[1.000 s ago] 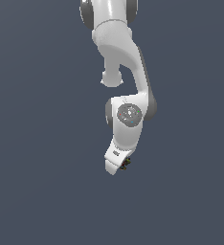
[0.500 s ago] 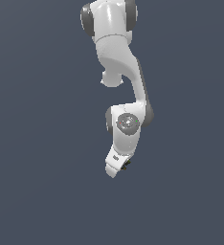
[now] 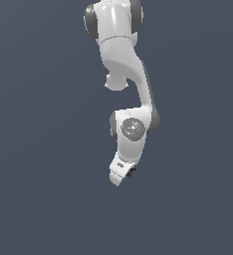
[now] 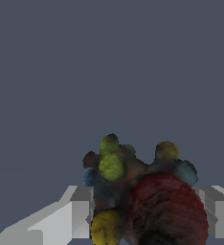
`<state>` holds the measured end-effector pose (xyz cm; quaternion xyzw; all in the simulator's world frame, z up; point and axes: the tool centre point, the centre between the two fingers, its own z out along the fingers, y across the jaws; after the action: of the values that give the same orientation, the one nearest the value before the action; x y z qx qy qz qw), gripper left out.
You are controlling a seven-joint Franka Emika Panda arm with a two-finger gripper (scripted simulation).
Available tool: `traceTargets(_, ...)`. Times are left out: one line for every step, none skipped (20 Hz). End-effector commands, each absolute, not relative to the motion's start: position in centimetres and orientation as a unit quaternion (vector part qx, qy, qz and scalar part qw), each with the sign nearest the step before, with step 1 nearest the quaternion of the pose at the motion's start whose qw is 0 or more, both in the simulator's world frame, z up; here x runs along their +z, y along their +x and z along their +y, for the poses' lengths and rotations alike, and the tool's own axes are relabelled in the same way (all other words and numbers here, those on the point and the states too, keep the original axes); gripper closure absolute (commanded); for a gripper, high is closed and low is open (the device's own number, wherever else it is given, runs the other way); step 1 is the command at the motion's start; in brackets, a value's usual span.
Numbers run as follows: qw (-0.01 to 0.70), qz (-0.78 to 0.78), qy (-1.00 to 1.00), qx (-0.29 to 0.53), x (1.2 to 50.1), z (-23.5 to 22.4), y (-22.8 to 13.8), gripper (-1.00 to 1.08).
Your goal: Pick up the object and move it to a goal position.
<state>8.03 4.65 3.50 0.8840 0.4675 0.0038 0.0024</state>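
Note:
The object (image 4: pixel 142 196) is a dark lumpy clump with red, yellow and blue bumps. In the wrist view it fills the space between my two white fingers (image 4: pixel 78 215), which are closed against its sides. In the exterior view my white gripper (image 3: pixel 121 177) hangs at the end of the arm over the plain grey ground, and only a small dark bit of the object (image 3: pixel 132 172) shows at its side.
The white arm (image 3: pixel 121 60) reaches down from the top of the exterior view. Flat dark grey ground lies all around. No goal marker shows in either view.
The arm has sunk a little lower, carrying the object along. The grip is unchanged.

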Motion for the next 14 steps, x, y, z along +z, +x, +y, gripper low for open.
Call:
traceTargets(0.0,0.468,0.884,0.0,3.0,4.7,7.7,1.08)
traceTargets(0.0,0.468,0.884,0.0,3.0,4.7,7.7,1.08)
traceTargets(0.0,0.468,0.884,0.0,3.0,4.7,7.7,1.08)
traceTargets(0.002,0.467,0.884,0.004,3.5,4.6,8.0,1.08)
traceTargets(0.002,0.467,0.884,0.004,3.5,4.6,8.0,1.08)
traceTargets(0.002,0.467,0.884,0.004,3.5,4.6,8.0,1.08)
traceTargets(0.002,0.467,0.884,0.004,3.5,4.5,7.9,1.08)
traceTargets(0.002,0.467,0.884,0.004,3.6,4.4,7.8,1.08)
traceTargets(0.002,0.467,0.884,0.004,3.6,4.3,7.7,1.08)
traceTargets(0.002,0.467,0.884,0.004,3.6,4.1,7.6,1.08)
traceTargets(0.002,0.467,0.884,0.004,3.7,4.0,7.5,1.08)
traceTargets(0.002,0.467,0.884,0.004,3.7,3.7,7.3,1.08)
traceTargets(0.002,0.467,0.884,0.004,3.8,3.5,7.1,1.08)
traceTargets(0.002,0.467,0.884,0.004,3.8,3.2,6.9,1.08)
